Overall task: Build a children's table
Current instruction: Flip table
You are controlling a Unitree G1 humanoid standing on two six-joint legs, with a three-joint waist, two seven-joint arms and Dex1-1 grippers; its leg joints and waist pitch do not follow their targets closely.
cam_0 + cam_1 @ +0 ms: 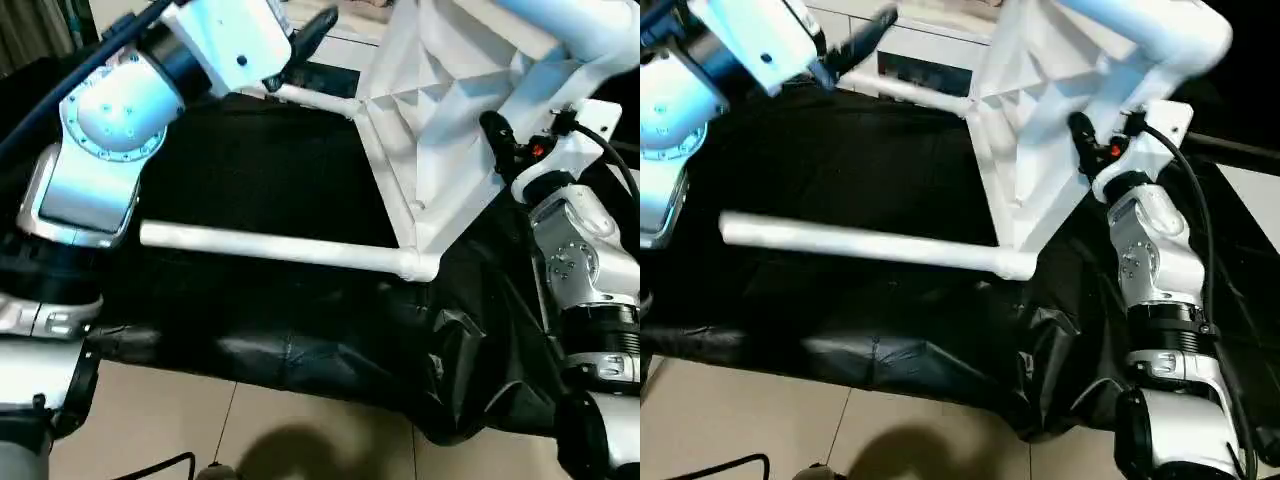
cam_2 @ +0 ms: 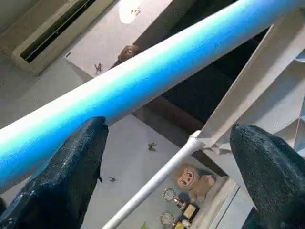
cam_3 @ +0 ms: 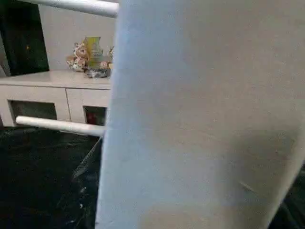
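The children's table stands tipped on its side on the black-draped work table, its ribbed underside (image 1: pixel 440 110) facing left. One white leg (image 1: pixel 270 246) lies along the cloth from the near corner socket. A second leg (image 1: pixel 310 97) sticks out farther back, and a third (image 1: pixel 1140 30) runs across the top. My left gripper (image 2: pixel 171 138) is open, its black fingers (image 2: pixel 71 171) spread wide just under that upper leg (image 2: pixel 143 81) without touching it. My right gripper (image 1: pixel 497 138) is closed on the table top's right rim, whose white surface (image 3: pixel 205 119) sits right against the wrist camera.
Black cloth (image 1: pixel 260 170) covers the work table; its front edge (image 1: pixel 300 370) hangs crumpled over a tiled floor (image 1: pixel 200 430). Behind stands a low white cabinet (image 3: pixel 52 95) with soft toys (image 3: pixel 90 57) on top. My right forearm (image 1: pixel 1160 270) rises beside the table's right edge.
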